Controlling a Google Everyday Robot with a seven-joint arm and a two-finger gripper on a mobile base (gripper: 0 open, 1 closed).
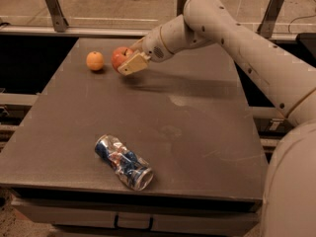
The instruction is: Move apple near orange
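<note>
One apple [120,57], clamped between jaws, just beside orange [95,60]

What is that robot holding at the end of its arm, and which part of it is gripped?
The gripper holds the apple, gripped at its right side, the side facing away from the orange.

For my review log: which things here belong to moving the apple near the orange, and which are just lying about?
Job: apple, gripped by the hand over the far end of the table; orange, close beside it, not touching.
Lying about: crushed can, on its side near the front edge.
</note>
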